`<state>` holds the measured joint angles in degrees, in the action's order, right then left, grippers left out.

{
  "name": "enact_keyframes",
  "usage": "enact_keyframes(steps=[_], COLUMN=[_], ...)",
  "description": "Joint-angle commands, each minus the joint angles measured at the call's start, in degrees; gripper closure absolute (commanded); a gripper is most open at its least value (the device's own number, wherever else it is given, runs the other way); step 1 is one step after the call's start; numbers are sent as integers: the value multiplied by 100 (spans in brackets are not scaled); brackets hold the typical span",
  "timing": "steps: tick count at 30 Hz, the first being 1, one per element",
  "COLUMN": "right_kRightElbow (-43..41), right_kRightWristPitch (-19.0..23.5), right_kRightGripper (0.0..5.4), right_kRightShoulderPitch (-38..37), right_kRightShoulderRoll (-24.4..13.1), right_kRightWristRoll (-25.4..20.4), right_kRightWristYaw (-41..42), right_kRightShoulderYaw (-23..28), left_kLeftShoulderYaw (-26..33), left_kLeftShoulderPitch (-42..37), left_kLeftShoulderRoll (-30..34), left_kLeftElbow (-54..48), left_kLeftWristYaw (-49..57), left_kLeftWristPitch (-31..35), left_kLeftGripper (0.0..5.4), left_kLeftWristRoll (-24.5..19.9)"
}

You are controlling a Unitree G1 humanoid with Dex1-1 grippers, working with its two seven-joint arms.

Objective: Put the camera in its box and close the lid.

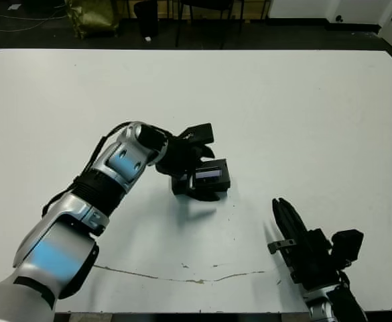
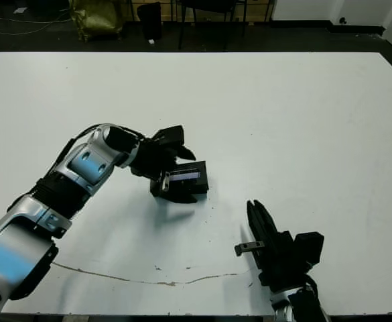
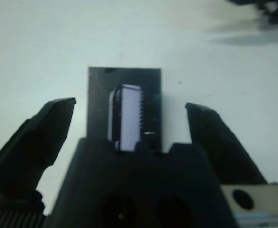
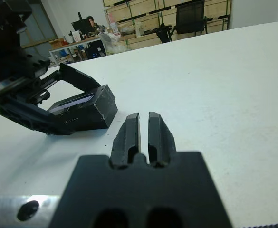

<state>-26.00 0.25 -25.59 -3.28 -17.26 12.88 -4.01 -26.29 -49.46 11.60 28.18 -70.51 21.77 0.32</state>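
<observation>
near the middle of the white table [image 1: 303, 114], a little toward the robot, sits the box [image 1: 210, 178], and the lid [image 1: 208, 174] with its long bluish window appears to lie flat on top of it, facing up. the camera does not show anywhere on the bare table, so my guess is that it is inside the box under that window; the pictures do not let me confirm it.

the left gripper [image 1: 199, 164] reaches in from the left and straddles the box. its fingers [image 3: 39, 137] are spread wide, one on either side of the box, and i cannot see them pressing on it. the wrist sits low over the lid, which suits pushing it down or letting go after seating it. whether the lid is fully seated is hard to tell.

the right gripper [image 1: 288, 218] hovers a little above the table at the near right, well apart from the box, its two fingers [image 4: 129, 135] drawn together with only a thin gap and holding nothing. it looks parked there to leave the left arm room.

judging by this, the task seems close to done.
</observation>
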Motion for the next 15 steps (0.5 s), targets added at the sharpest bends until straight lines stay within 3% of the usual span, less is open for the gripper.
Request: enact_keyframes(steps=[1,5,8,15], right_kRightElbow=[149,-15,97,-114], right_kRightWristPitch=[35,198,-18,252], right_kRightGripper=[540,540,540,540], right_kRightShoulderPitch=[-159,-203,-178,-216], right_kRightShoulderRoll=[-51,-42,-47,-67], right_kRightWristRoll=[-56,29,64,165], right_kRightWristYaw=[65,-67,31,-112], right_kRightShoulderYaw=[54,26,21,-22], left_kLeftShoulderYaw=[23,44,108,353], left_kLeftShoulderPitch=[146,169,238,494], left_kLeftShoulderRoll=[77,120,124,54], left_kLeftElbow=[-53,-115,-144,-286], left_kLeftWristYaw=[-35,-40,29,568], left_kLeftWristPitch=[90,152,-1,-325], left_kLeftGripper=[3,3,3,3], left_kLeftWristRoll=[-38,-72,-102,-129])
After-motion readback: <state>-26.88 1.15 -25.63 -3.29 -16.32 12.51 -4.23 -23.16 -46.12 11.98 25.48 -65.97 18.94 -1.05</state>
